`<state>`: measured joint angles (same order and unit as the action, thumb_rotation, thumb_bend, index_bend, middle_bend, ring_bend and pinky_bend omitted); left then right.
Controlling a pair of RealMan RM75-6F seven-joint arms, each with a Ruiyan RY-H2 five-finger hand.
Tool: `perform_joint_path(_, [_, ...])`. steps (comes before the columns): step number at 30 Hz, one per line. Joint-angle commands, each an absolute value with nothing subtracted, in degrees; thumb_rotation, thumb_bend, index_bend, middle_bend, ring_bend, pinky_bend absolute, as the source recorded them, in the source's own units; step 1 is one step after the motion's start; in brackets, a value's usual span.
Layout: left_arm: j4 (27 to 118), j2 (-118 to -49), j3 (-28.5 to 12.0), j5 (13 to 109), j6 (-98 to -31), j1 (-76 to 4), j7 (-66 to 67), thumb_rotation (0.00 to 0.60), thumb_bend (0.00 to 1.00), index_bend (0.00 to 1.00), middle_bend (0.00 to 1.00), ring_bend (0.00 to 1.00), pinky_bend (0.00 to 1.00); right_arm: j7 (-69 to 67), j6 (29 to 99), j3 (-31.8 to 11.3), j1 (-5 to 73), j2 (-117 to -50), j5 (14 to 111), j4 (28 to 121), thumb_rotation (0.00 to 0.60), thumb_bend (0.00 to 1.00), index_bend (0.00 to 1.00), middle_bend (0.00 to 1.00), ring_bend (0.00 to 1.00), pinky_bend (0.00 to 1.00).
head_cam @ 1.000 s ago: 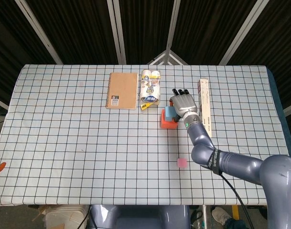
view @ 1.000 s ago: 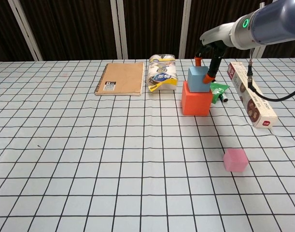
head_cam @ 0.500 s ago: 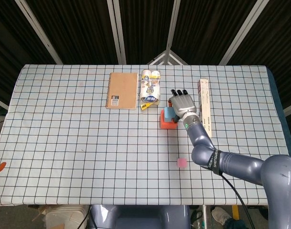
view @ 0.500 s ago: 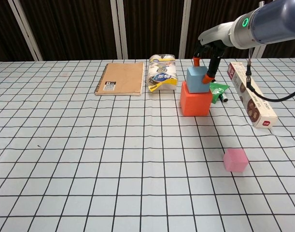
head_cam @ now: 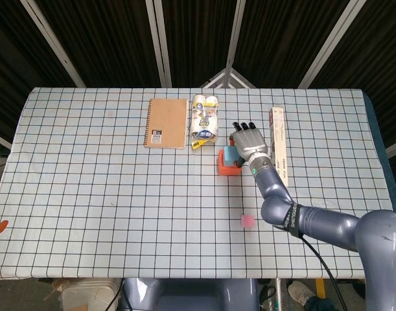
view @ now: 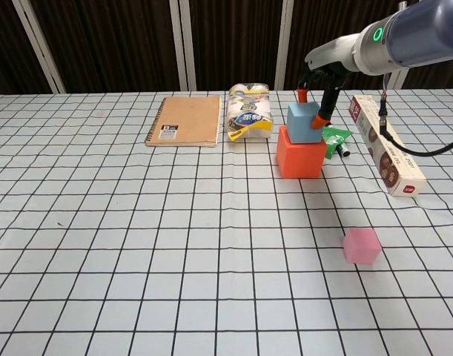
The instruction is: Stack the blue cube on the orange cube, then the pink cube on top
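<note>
The blue cube (head_cam: 231, 154) (view: 303, 123) sits on the larger orange cube (head_cam: 226, 168) (view: 299, 157) near the table's middle back. My right hand (head_cam: 248, 141) (view: 320, 78) reaches over it from the right. One orange-tipped finger lies against the cube's right face and another shows behind its top edge, so the hand grips the blue cube. The pink cube (head_cam: 247, 221) (view: 361, 245) lies alone on the cloth, nearer the front and right of the stack. A finger of my left hand shows at the head view's left edge.
A brown notebook (head_cam: 166, 123) (view: 184, 120) and a pack of rolls (head_cam: 204, 118) (view: 249, 111) lie behind-left of the stack. A long box (head_cam: 279, 141) (view: 385, 144) lies to its right, with a green packet and a pen (view: 336, 141) between them.
The right hand and the blue cube have hardly shifted on the orange cube. The pink cube has not moved.
</note>
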<state>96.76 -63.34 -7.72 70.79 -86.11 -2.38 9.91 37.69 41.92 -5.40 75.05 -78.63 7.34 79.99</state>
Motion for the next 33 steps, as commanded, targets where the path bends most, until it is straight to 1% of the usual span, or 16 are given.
perform_joint_path(1, [96.8, -63.3, -7.7, 70.8, -86.1, -2.4, 9.9, 0.600, 0.13, 0.07, 0.00, 0.00, 0.00, 37.6, 41.8, -5.4, 75.0, -78.7, 7.4, 79.9, 0.600, 0.31, 0.37, 0.00, 0.00, 0.00])
perform_joint_path(15, [96.8, -63.4, -7.7, 70.6, -86.0, -2.4, 10.2, 0.600, 0.13, 0.07, 0.00, 0.00, 0.00, 36.4, 42.1, -5.6, 74.4, -79.1, 9.0, 79.3, 0.600, 0.31, 0.37, 0.00, 0.00, 0.00])
perform_joint_path(25, [96.9, -63.4, -7.8, 70.5, -86.0, -2.4, 10.2, 0.600, 0.13, 0.07, 0.00, 0.00, 0.00, 38.2, 40.5, -4.1, 75.6, -77.5, 7.4, 81.1, 0.600, 0.30, 0.24, 0.00, 0.00, 0.00])
perform_joint_path(33, [96.8, -63.4, -7.7, 70.6, -86.1, -2.4, 10.1, 0.600, 0.13, 0.07, 0.00, 0.00, 0.00, 38.5, 40.8, -3.4, 76.3, -76.8, 6.6, 82.6, 0.600, 0.26, 0.16, 0.00, 0.00, 0.00])
